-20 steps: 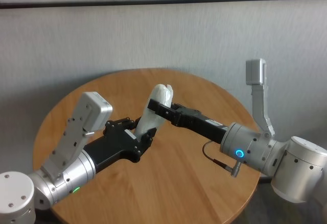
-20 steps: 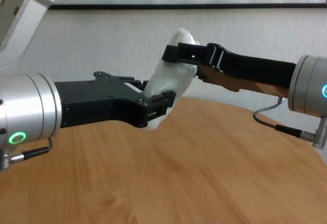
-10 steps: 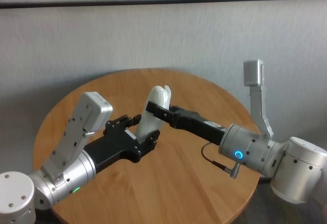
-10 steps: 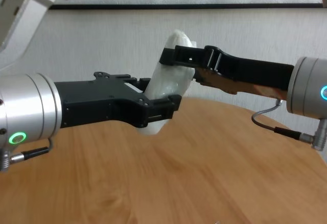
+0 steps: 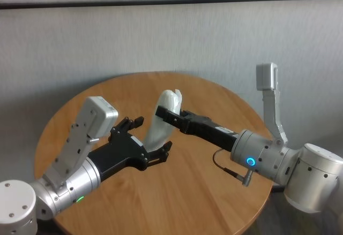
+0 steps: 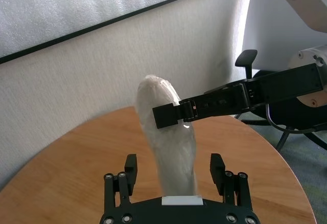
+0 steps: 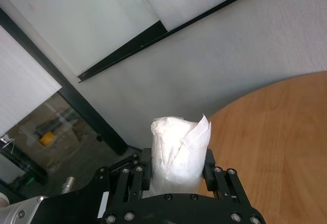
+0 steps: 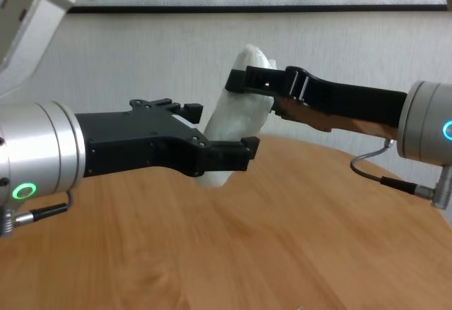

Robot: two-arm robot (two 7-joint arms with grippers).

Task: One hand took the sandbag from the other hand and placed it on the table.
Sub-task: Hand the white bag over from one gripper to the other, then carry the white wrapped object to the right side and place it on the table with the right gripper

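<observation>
The white lumpy sandbag (image 5: 159, 123) hangs upright above the round wooden table (image 5: 203, 197). My right gripper (image 5: 164, 114), the slim one with the blue ring, is shut on its upper part; in its wrist view the fingers (image 7: 208, 164) press both sides of the sandbag (image 7: 179, 145). My left gripper (image 5: 153, 134), bulky with a green ring, is open, its fingers (image 6: 217, 164) standing apart on either side of the sandbag's (image 6: 171, 142) lower end without touching it. From the chest, the sandbag (image 8: 240, 116) sits between the left gripper (image 8: 222, 130) and the right gripper (image 8: 244, 82).
A grey wall stands close behind the table's far edge (image 5: 161, 75). A cable (image 5: 221, 163) loops under the right wrist. A black office chair (image 6: 246, 60) and the right arm's body lie beyond the table in the left wrist view.
My left gripper's fingers have spread wide and let go of the sandbag's lower end. The right gripper keeps its grip, and the bag now hangs from it alone.
</observation>
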